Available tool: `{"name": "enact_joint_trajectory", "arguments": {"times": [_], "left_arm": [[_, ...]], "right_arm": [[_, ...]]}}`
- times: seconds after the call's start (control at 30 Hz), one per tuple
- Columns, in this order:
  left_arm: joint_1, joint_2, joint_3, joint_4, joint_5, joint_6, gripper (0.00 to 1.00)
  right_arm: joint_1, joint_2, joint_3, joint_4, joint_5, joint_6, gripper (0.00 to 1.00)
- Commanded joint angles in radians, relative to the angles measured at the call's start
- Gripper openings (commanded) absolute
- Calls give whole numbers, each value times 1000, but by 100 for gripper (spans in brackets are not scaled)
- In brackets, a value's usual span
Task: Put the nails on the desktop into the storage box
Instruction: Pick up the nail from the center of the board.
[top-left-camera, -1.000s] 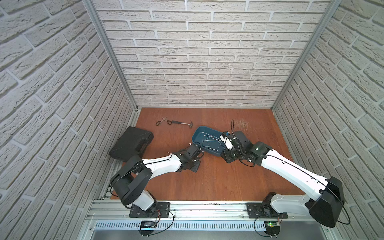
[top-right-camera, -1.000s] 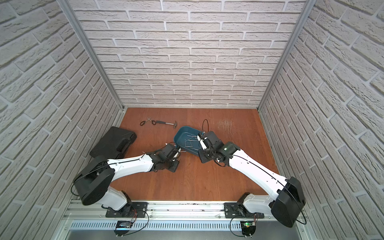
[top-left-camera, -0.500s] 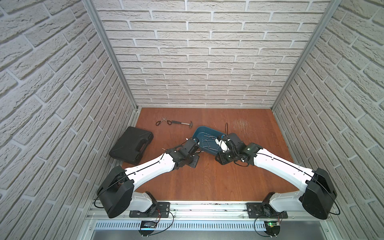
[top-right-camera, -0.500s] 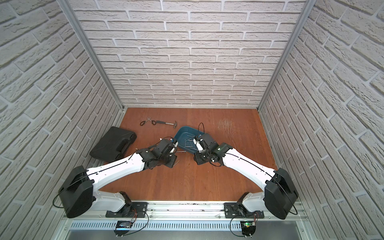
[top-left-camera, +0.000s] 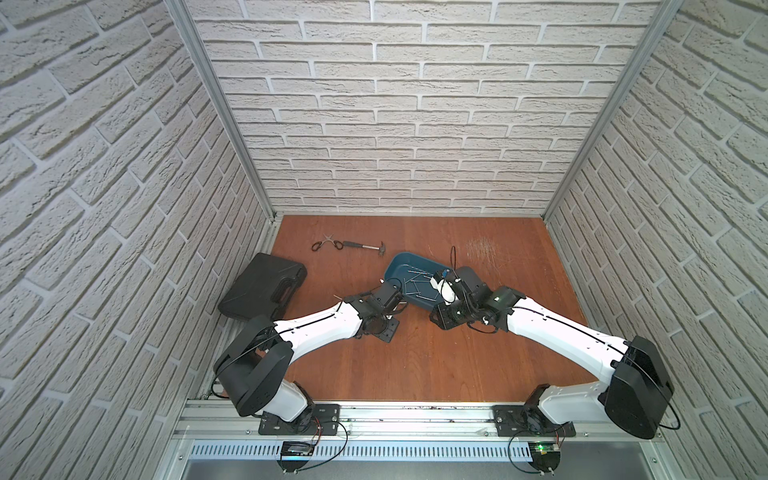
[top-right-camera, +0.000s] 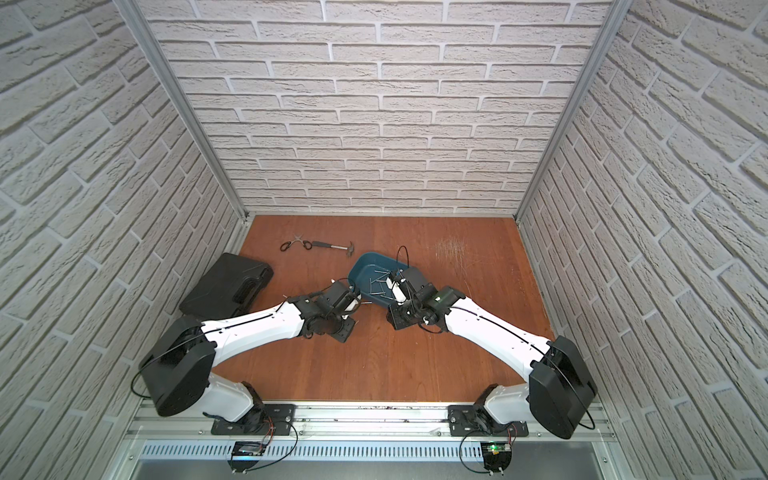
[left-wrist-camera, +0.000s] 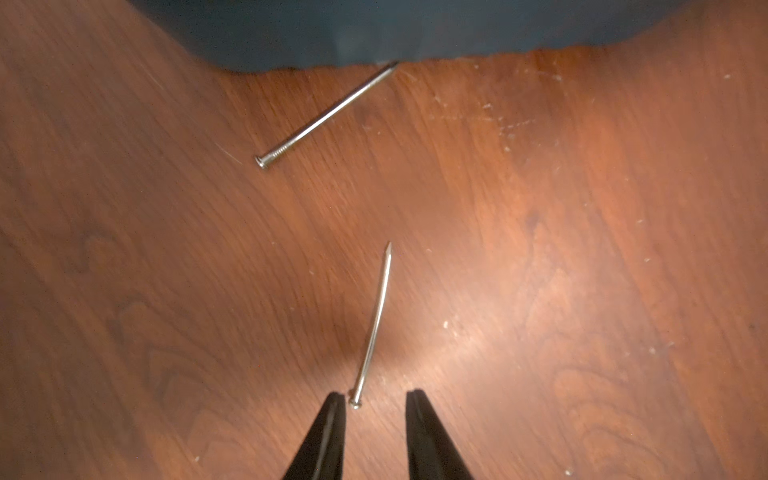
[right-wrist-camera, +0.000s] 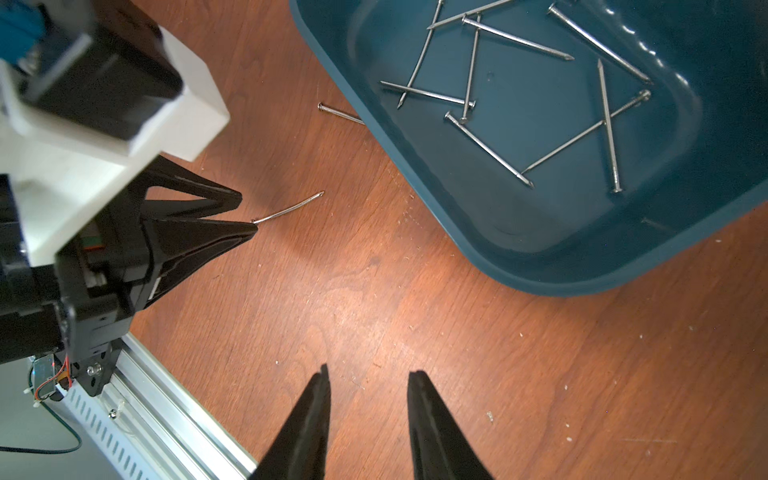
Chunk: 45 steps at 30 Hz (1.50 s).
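- Two nails (left-wrist-camera: 328, 112) are outside the storage box (right-wrist-camera: 561, 266); several more lie inside it.
- The left gripper (left-wrist-camera: 376, 397) has just parted its jaws; one nail (left-wrist-camera: 374, 324) sits at its tips over the desktop (right-wrist-camera: 374, 311), short of the box, so I'd say that drop missed.
- Left arm stretched low toward the box; right gripper (right-wrist-camera: 370, 374) hovers nearby, jaws apart, empty.

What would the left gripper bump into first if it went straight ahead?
Probably the nail just ahead of the left gripper, then the storage box; its height above the nail is unclear.
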Motion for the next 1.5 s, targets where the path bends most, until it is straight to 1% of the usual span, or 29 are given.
{"name": "enact_joint_trajectory", "arguments": {"times": [0.0, 0.23, 0.67, 0.8, 0.97, 1.03, 1.1, 1.23, 1.37, 1.47], "left_arm": [[1, 27, 16, -32, 13, 32, 29], [1, 53, 20, -67, -5, 18, 28], [2, 116, 10, -40, 5, 5, 27], [3, 132, 2, -36, 10, -1, 23], [3, 140, -10, -31, 17, -9, 22], [4, 152, -5, -29, 26, -9, 20], [4, 164, -1, -30, 34, -11, 15], [4, 174, -2, -37, 43, -17, 1], [3, 147, -13, -51, 45, -38, 0], [1, 96, -28, -71, 37, -57, 0]], "right_arm": [[11, -26, -7, 8, -9, 14, 36], [16, -27, -5, 5, -4, 13, 35], [19, -30, -11, 3, 3, 12, 35], [18, -33, -11, -2, 8, 9, 35], [19, -31, -11, 1, 9, 6, 35], [19, -29, -11, 2, 8, 8, 35], [19, -31, -11, 1, 9, 8, 35], [18, -40, -11, -8, 17, 4, 35], [19, -46, -12, -14, 23, 3, 35], [20, -50, -11, -16, 22, 3, 35]]}}
